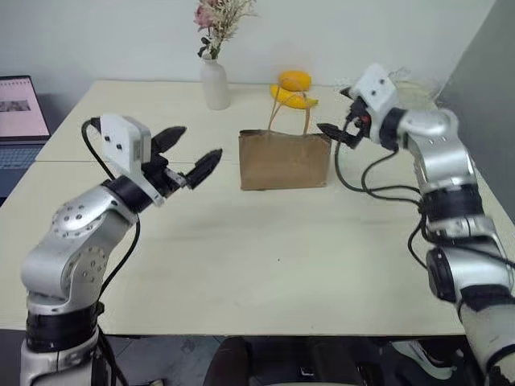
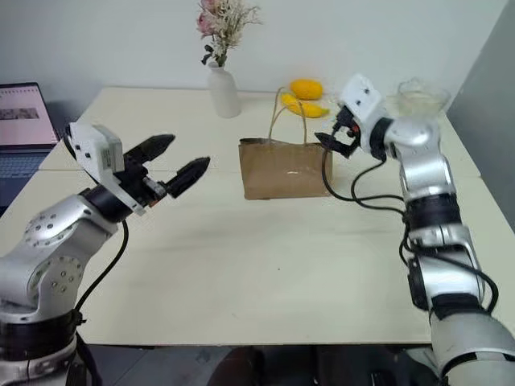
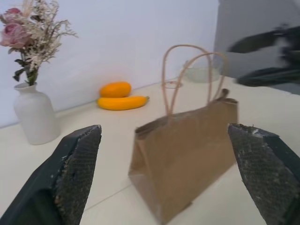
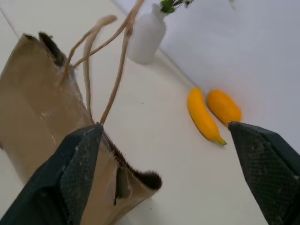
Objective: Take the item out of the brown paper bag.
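Observation:
The brown paper bag (image 1: 284,159) stands upright in the middle of the table, its cord handles (image 1: 278,112) raised. The item is hidden. My left gripper (image 1: 199,143) hovers to the left of the bag, pointing at it, open and holding nothing. My right gripper (image 1: 334,112) is at the bag's upper right corner, open. In the right wrist view that corner of the bag (image 4: 42,108) lies between the spread fingers (image 4: 75,173) without being pinched. The left wrist view shows the bag (image 3: 187,150) ahead between my wide fingers (image 3: 75,178).
Behind the bag lie a yellow banana (image 1: 294,99) and an orange fruit (image 1: 294,80). A white vase (image 1: 215,82) with dried flowers stands at the back, left of the bag. A laptop (image 1: 20,121) sits far left, and a glass bowl (image 1: 414,88) at the back right.

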### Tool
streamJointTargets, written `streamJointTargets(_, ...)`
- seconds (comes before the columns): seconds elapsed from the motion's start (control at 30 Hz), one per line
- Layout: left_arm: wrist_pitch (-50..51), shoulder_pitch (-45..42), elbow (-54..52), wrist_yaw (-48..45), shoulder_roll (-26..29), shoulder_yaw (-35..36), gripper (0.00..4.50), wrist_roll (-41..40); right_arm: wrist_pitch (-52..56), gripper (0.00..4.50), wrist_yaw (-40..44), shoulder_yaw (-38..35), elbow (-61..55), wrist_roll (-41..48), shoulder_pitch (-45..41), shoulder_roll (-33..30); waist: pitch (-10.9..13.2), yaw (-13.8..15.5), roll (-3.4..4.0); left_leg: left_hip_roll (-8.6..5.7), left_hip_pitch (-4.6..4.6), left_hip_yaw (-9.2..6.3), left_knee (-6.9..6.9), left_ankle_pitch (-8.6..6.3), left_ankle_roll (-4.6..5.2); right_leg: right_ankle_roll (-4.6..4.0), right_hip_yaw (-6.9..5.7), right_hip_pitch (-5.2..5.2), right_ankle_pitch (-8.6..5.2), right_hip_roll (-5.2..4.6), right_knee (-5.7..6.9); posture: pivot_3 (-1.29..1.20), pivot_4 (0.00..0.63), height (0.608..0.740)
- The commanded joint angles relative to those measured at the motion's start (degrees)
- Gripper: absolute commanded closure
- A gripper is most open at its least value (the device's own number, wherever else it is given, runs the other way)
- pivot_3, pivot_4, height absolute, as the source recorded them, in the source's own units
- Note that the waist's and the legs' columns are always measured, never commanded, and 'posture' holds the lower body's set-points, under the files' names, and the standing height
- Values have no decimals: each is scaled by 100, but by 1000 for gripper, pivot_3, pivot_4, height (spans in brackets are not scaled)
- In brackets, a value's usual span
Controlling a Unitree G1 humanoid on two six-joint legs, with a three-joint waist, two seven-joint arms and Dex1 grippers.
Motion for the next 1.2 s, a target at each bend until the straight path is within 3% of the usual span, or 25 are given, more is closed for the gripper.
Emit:
streamJointTargets(0.03,-471,-810,1044,-521,4,-389,917,530,1254,0,-140,-578,-2699,955,1210,3,0,9,0,1,0,-1,-1,0,0,0,-2,1,0,1,0,0,150,740)
streamJointTargets(0.2,-1549,-2602,4048,-1583,-264,-967,2510,1364,1963,0,-766,-316,-5014,1724,3088,650,0,-32,-1,-1,10,3,7,0,1,4,-3,6,-3,27,4,0,150,740)
streamJointTargets(0.37,-3003,-4319,7433,-1840,-681,-1373,4070,2438,1928,0,-1141,280,-5701,1746,4212,761,-2,-66,-4,-11,19,21,24,0,2,31,-1,9,-11,60,9,0,150,740)
streamJointTargets(0.5,-3727,-4915,8640,-1742,-979,-1503,4070,3021,2044,0,-1590,474,-5873,1768,4421,955,-2,-110,-5,-9,17,33,29,0,3,38,6,6,-4,64,6,0,150,740)
streamJointTargets(0.63,-4067,-5164,9106,-1834,-1208,-1626,4070,3493,2079,0,-1833,551,-6015,1768,4529,929,-2,-106,-6,-3,0,33,28,0,3,38,2,2,-4,63,-3,0,150,740)
streamJointTargets(1.0,-3745,-5094,9109,-4002,-1095,-1594,4070,3761,2087,0,-1720,-24,-6179,2296,4913,284,-3,-115,-8,-3,2,47,29,-1,4,40,2,3,-5,62,-4,0,150,740)
streamJointTargets(1.2,-3588,-4910,8953,-4684,-1101,-1626,4070,3786,2048,0,-1627,-160,-6059,2521,4826,13,-6,-116,-11,-4,4,44,41,-1,4,40,1,10,-5,63,5,0,150,740)
